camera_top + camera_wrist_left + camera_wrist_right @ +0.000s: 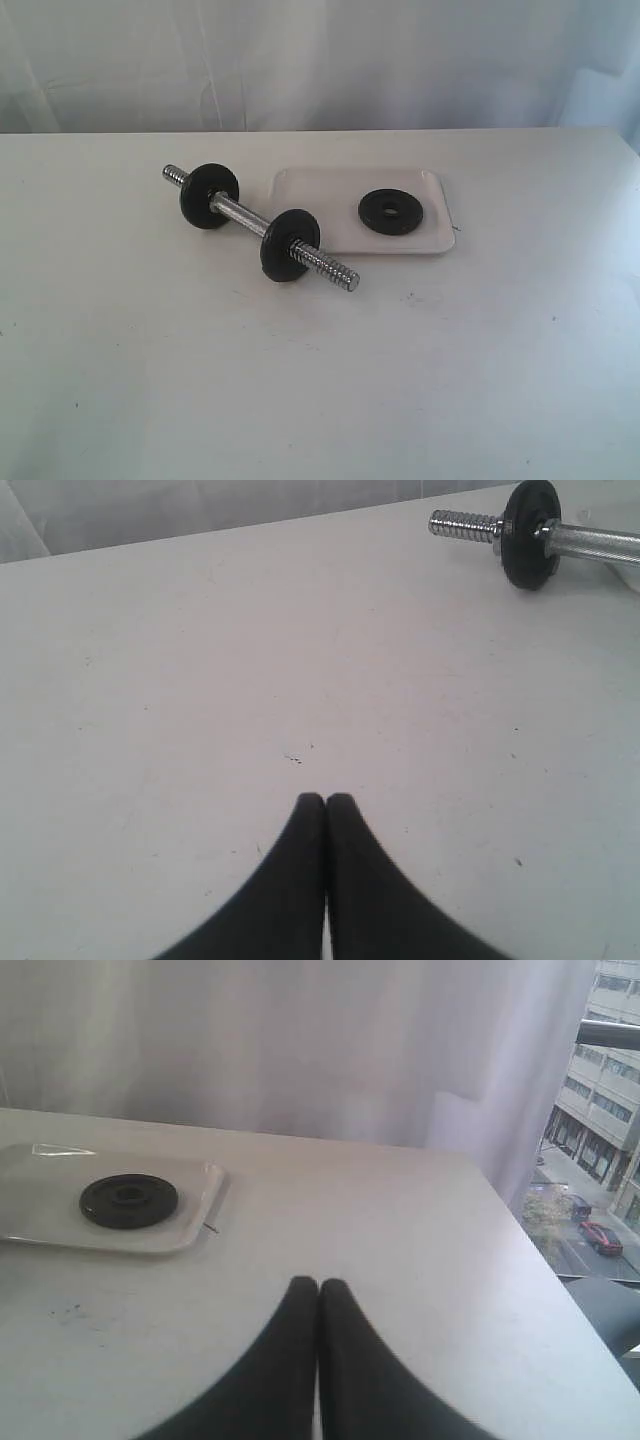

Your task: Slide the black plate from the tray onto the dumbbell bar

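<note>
Ext. view: black plate (391, 211) lying flat on tray (325, 195), so the transfer is not yet begun. Dumbbell bar (240, 213) resting just beside, carrying two discs (209, 195); arms out of frame.
L wrist: left gripper (326, 800) sitting fully closed, holding nothing; bar cut off at frame edge.
R wrist: right gripper (318, 1285) likewise pinched together, empty; plate well apart.

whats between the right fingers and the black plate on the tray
Only bare table and the near rim of the tray, in the right wrist view; the black plate lies inside it.

Black plate (391, 211) flat on white tray (330, 195), beside diagonal chrome dumbbell bar (238, 212)
</note>
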Tool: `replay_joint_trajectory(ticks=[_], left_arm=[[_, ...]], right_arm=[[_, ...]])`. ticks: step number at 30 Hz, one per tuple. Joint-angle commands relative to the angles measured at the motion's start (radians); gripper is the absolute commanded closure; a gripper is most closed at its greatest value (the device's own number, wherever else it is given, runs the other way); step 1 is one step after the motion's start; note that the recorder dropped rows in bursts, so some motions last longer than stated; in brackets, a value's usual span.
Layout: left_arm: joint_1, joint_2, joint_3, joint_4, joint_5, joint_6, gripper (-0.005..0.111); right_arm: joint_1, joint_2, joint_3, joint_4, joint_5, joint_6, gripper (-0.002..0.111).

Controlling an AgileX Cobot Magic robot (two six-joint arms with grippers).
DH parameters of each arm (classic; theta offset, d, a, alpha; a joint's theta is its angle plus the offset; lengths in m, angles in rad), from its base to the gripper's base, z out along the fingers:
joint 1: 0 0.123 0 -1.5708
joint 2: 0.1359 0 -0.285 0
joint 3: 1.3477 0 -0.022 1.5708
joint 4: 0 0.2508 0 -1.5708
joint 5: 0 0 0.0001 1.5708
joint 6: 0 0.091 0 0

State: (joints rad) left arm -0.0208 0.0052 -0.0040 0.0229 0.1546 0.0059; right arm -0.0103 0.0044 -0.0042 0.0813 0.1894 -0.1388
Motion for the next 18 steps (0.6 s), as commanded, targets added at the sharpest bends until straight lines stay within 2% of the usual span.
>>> replay_joint_trajectory(ticks=[1, 14, 18], left_arm=[[-0.005, -0.005, 0.004, 0.001, 0.003, -0.006, 0.107], [-0.005, -0.005, 0.004, 0.001, -0.011, -0.006, 0.107], [-0.005, -0.005, 0.004, -0.028, -0.019, -0.015, 0.107]], right_arm=[[0.003, -0.004, 0.004, -0.002, -0.004, 0.006, 0.108], [0.003, -0.004, 0.004, -0.004, -0.064, 0.006, 0.108], [0.003, -0.004, 0.004, 0.002, -0.162, 0.019, 0.108]])
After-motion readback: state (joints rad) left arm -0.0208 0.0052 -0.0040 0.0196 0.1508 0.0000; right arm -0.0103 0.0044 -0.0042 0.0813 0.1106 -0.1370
